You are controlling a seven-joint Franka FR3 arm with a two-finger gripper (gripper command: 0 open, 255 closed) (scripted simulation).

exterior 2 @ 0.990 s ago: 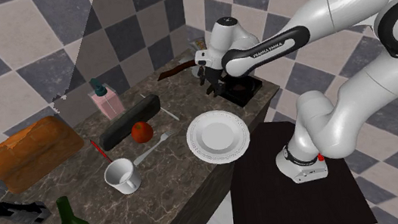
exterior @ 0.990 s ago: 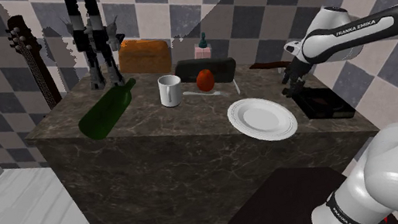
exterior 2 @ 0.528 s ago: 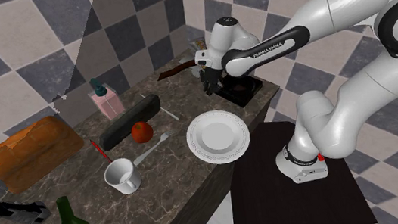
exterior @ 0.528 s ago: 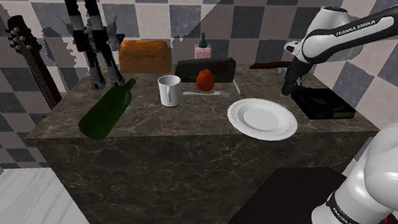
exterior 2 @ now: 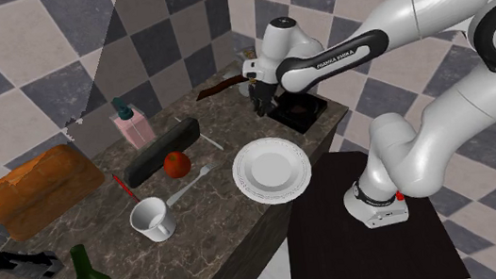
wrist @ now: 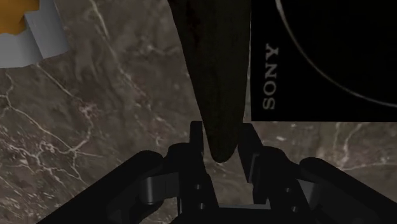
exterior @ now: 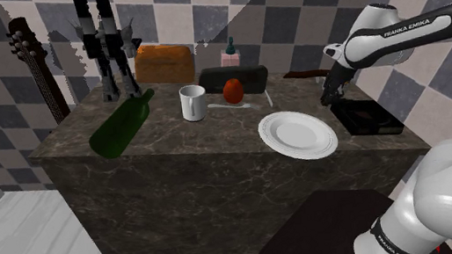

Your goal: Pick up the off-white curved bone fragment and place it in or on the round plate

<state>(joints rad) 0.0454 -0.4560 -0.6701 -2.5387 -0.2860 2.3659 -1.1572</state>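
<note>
The curved fragment [wrist: 213,76] is drawn dark brown, long and tapered. It lies on the marble counter beside a black box, and its near tip sits between my fingertips [wrist: 196,143]. My gripper [wrist: 221,149] is shut on that tip. In the shoulder view the fragment [exterior: 302,73] runs along the counter's back and the gripper [exterior: 330,95] points down at its right end. The round white plate [exterior: 298,133] lies empty just in front of and left of the gripper. In the second exterior view the plate [exterior 2: 271,170] sits below the gripper [exterior 2: 262,104] and the fragment [exterior 2: 217,88].
A black box [exterior: 366,117] marked SONY stands right of the gripper. Further left are a white mug [exterior: 193,102], a red fruit [exterior: 232,90], a long dark case [exterior: 236,78], a lying green bottle [exterior: 122,125], a bread loaf [exterior: 163,63] and a guitar [exterior: 35,65].
A second ago the fingers stood apart over the fragment's end; they have since closed on it. The hand has risen slightly.
</note>
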